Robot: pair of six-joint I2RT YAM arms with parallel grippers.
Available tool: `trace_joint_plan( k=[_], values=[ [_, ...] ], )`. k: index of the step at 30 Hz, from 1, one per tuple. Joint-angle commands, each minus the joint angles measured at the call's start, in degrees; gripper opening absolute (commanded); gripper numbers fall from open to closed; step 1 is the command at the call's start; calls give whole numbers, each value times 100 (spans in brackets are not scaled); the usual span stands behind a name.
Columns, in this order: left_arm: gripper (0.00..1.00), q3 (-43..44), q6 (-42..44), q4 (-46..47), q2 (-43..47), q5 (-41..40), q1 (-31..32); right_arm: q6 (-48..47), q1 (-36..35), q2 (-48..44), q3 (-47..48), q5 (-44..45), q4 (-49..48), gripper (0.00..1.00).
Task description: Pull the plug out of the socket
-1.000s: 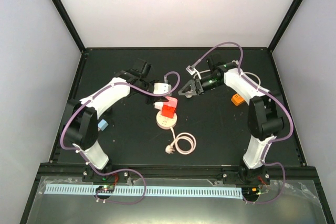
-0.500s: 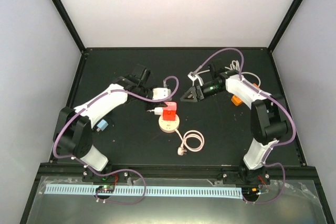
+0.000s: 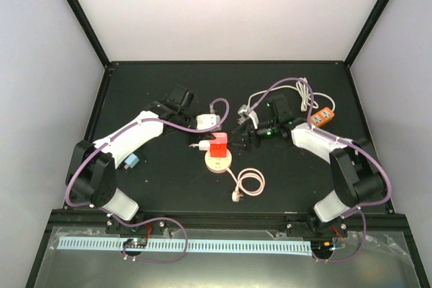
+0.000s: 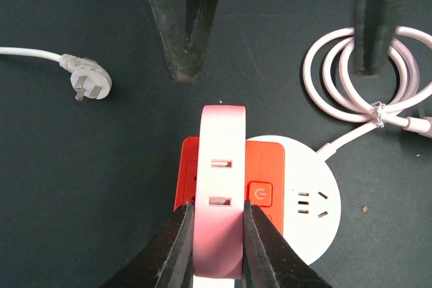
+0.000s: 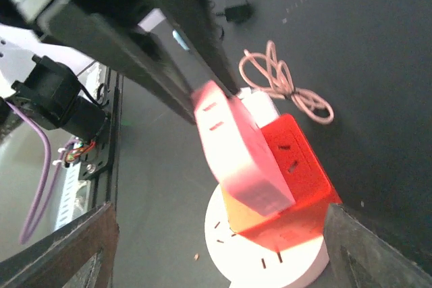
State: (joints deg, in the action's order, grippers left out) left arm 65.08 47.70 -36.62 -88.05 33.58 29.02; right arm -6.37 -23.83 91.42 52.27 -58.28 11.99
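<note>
So the plug [image 4: 219,160], a flat pinkish-white block with two slots on its edge, is sitting on the red socket cube [image 4: 266,160], stuck on the cube's side facing the left arm. I can't tell if its pins are fully seated. The left gripper [image 4: 217,215] has its jaws narrowed right onto the plug's two flat faces, which looks like the right place to grab it. It's rigid, smooth plastic, light, and probably a bit slippery, so I'd guess a square pinch low near the cube beats holding it by the tip. The cube sits on a round white base [image 4: 317,227] that looks light enough to lift with the plug unless something holds it down. The right gripper [image 3: 244,137] hangs just beyond the cube with its jaws spread wide, holding nothing. A coiled pale cable [image 4: 324,79] and a loose white plug [image 4: 88,84] lie on the dark counter [image 4: 81,187] near the cube. No brand or writing I can read, just a power symbol on the cube's button [image 4: 261,193].
</note>
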Motion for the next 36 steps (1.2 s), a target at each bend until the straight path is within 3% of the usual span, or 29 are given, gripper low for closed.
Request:
trace_joint_plan(
  k=[1, 9, 36],
  values=[
    [12, 67, -24, -253, -131, -84, 40, 141, -143, -460, -790, 359, -2362, 86],
    [11, 51, -31, -183, -166, 1, 42, -228, -312, -356, -1607, 358, -4034, 87],
    [8, 36, 72, -187, -176, 210, 43, -1603, -747, 1059, -1285, 844, -4531, 88]
  ],
)
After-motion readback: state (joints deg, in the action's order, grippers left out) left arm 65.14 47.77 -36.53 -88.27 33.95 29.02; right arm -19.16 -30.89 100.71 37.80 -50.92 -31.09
